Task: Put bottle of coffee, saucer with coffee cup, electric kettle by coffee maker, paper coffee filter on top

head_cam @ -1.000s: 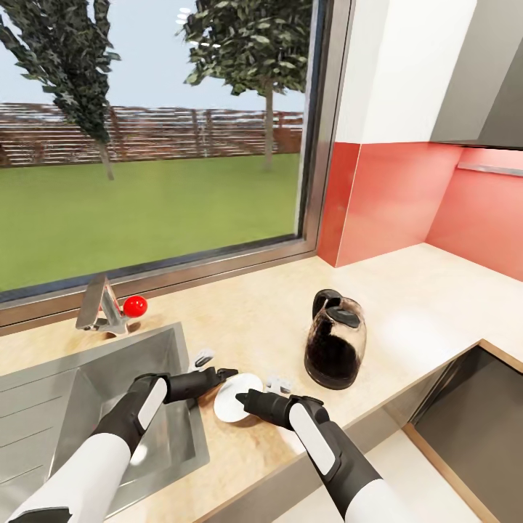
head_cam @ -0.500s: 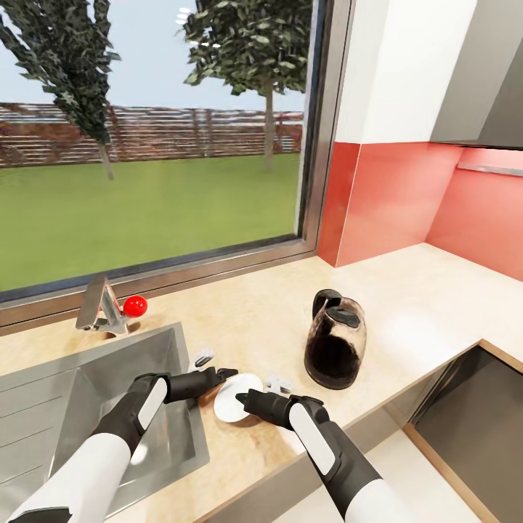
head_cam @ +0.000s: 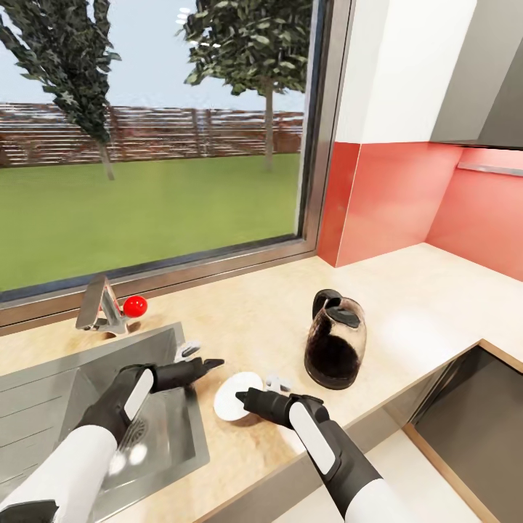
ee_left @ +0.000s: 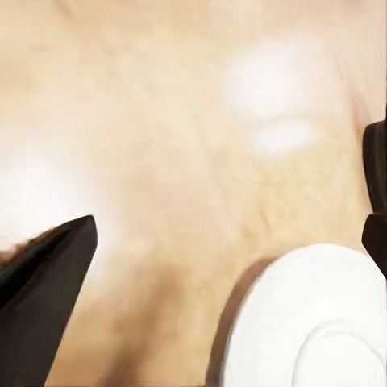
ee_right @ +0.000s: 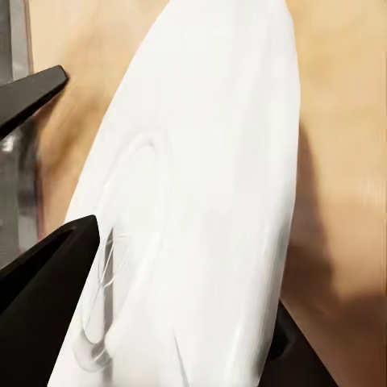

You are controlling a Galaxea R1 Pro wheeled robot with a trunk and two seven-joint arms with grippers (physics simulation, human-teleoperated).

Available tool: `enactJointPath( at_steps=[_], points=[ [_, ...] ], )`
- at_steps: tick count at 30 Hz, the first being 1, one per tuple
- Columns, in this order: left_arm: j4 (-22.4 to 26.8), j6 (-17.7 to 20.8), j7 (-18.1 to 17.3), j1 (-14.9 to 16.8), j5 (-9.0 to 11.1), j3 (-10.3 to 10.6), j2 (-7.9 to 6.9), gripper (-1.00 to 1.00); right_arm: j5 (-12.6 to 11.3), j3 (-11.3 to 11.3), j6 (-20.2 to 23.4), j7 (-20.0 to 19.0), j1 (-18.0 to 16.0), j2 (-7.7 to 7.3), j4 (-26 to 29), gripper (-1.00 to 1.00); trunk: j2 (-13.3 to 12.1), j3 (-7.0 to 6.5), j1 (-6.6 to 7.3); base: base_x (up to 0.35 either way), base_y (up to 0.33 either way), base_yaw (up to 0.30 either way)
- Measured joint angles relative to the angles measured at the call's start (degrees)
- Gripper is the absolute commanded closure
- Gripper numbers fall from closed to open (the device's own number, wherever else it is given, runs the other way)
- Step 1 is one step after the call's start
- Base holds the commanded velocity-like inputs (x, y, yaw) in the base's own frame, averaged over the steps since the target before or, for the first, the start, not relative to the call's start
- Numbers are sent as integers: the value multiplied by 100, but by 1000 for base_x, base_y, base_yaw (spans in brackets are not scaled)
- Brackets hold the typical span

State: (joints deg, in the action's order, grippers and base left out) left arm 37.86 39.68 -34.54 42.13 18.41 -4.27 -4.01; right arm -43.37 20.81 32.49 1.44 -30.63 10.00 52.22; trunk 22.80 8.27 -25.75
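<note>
Right gripper clamps the saucer: in the right wrist view one dark finger lies over the saucer's top face, the other under its rim, so the fingers are closed onto the plate edge. Saucer is white, sits at the counter's front part, just right of the sink; head view doesn't show whether it's lifted or resting.

Left gripper hangs over the sink's right edge, just left of the saucer, apart from it. Fingers spread wide, nothing between them. In the left wrist view one dark finger shows on one side, the other at the opposite edge, bare counter between, and the saucer nearby, not touched.

Kettle, dark glass body with black lid and handle, stands upright on the counter right of the saucer, well apart from both grippers. Faucet with red knob behind the sink, under the window.
</note>
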Motion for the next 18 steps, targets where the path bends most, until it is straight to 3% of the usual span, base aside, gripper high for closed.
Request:
enactJointPath(
  at_steps=[5,8,12,18],
  points=[
    [560,10,10,233,-42,-2,-205,-100,-2,-11,-1,0,0,0,32,100,0,0,0,0,0,0],
    [1244,35,11,261,-60,-4,-413,-100,-10,-41,-14,-1,0,0,324,100,0,0,0,0,0,0],
    [1529,117,4,263,-24,-4,-673,-100,-4,-48,-19,1,0,0,587,100,0,0,0,0,0,0],
    [1601,166,3,229,-14,-4,-766,-100,1,-36,-26,7,0,0,866,100,0,0,0,0,0,0]
  ],
)
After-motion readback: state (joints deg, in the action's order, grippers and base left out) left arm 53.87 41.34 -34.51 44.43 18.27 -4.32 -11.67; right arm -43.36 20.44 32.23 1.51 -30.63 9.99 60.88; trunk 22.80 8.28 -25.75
